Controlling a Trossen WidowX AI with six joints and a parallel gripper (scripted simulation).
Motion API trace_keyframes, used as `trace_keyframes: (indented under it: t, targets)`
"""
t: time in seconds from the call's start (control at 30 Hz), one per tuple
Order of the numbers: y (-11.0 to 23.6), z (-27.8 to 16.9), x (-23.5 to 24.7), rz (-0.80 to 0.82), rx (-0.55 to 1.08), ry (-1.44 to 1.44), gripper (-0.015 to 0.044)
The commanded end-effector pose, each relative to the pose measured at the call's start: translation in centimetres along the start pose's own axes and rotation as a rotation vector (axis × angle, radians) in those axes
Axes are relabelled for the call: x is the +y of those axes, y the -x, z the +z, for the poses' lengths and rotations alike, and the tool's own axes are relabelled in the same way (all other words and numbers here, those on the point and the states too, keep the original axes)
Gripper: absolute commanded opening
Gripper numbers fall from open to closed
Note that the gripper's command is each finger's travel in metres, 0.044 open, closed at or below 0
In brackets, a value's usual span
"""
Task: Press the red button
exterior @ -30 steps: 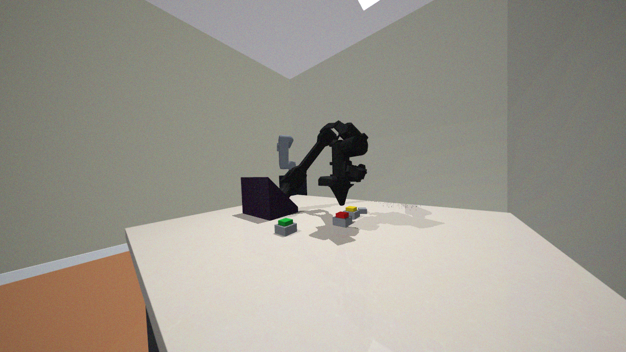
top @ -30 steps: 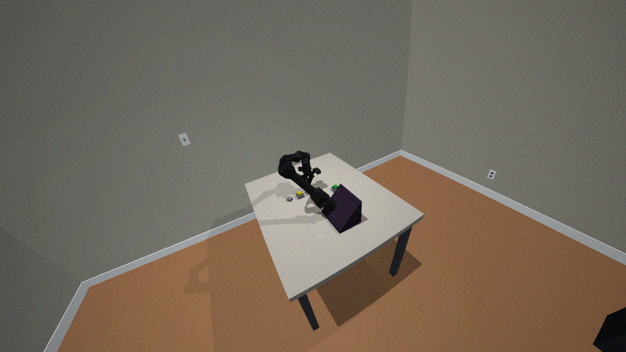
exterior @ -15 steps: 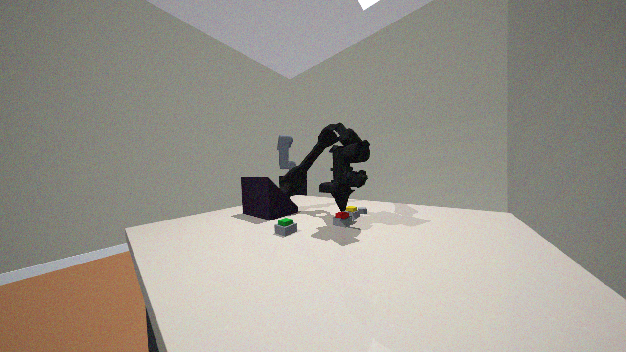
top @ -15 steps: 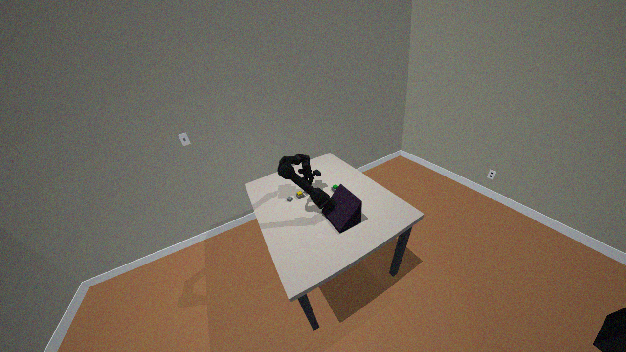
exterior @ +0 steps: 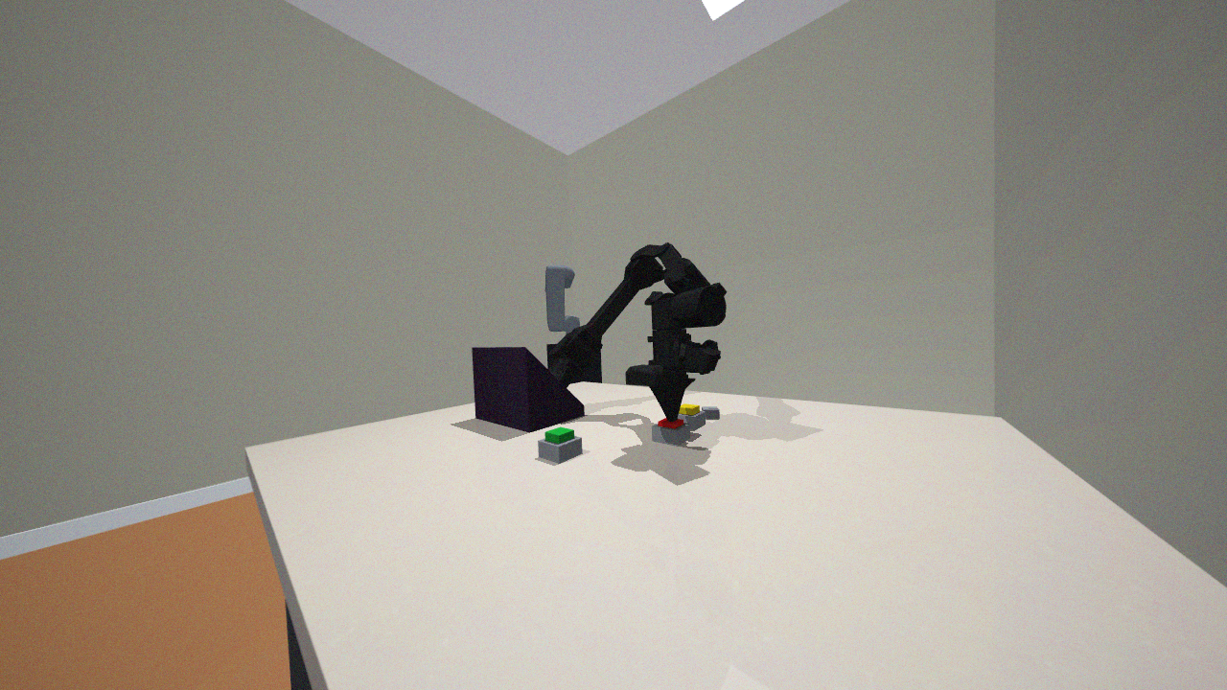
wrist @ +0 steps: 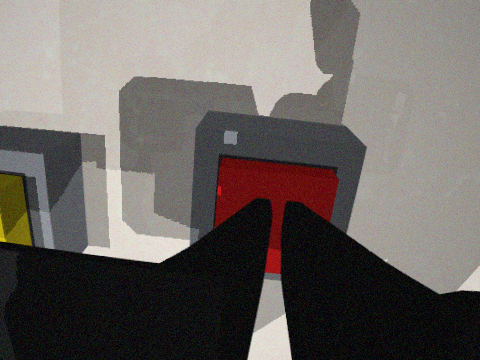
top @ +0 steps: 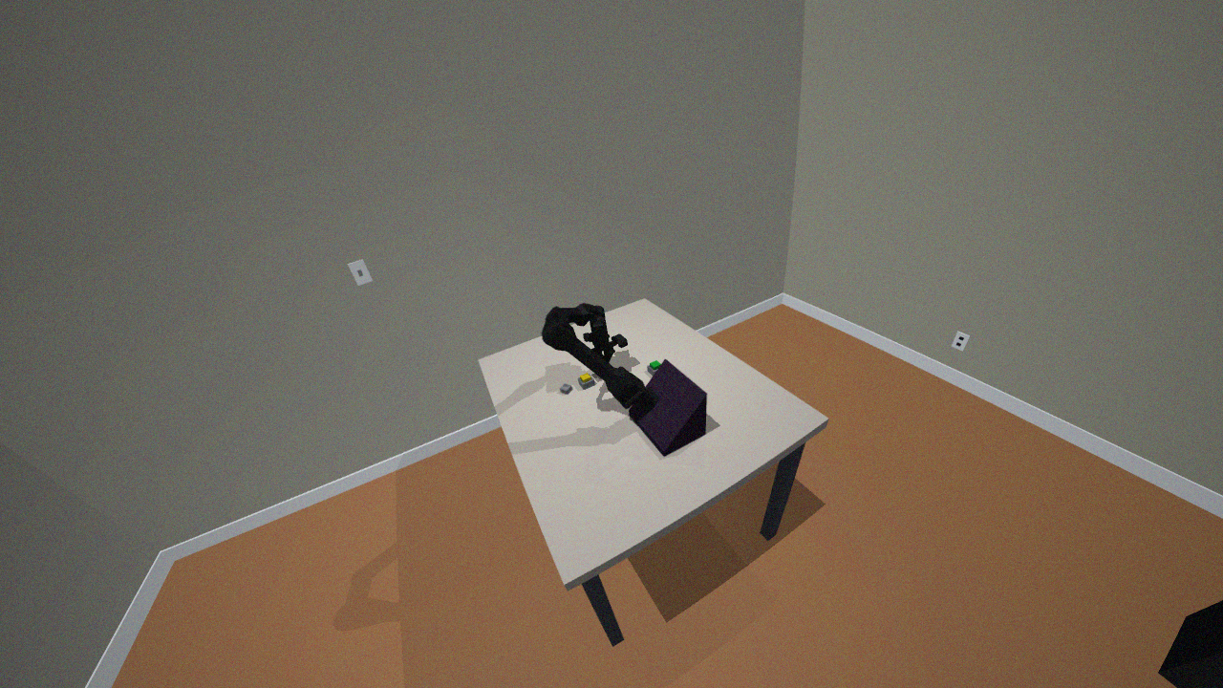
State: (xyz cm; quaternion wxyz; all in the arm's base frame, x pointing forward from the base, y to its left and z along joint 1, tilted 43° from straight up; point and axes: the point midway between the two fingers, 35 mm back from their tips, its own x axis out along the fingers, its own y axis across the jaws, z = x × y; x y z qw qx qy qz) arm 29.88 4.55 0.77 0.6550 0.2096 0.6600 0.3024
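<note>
The red button [exterior: 665,424] [wrist: 277,177] sits in a grey housing. Its cap stands low, close to level with the housing rim in the wrist view. My gripper [exterior: 671,419] [wrist: 275,215] is shut with nothing between the fingers, pointing down. Its fingertips are on the red cap, near its middle, and hide the lower part of it in the wrist view. In the top view the arm hides the red button.
A yellow button [top: 586,376] [exterior: 688,409] [wrist: 15,210] stands close beside the red one. A small grey block [top: 566,389] [exterior: 710,413] lies beyond it. A green button [top: 654,365] [exterior: 559,435] stands apart. A dark purple wedge [top: 679,406] [exterior: 506,385] stands by the arm's base.
</note>
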Motion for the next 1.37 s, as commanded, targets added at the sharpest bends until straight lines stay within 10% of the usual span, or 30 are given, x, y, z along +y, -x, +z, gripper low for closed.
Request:
trace_keyframes:
  t: [0.0,0.67,1.13,1.33]
  targets:
    - [-0.3,-0.3,0.0,0.009,0.008,-0.011,0.0020]
    - [3.1,-0.3,0.0,0.007,0.008,-0.011,0.0020]
    - [9.5,-5.4,19.1,0.014,0.011,-0.013,0.0387]
    - [9.5,-5.5,19.3,0.014,0.011,-0.013,0.0400]
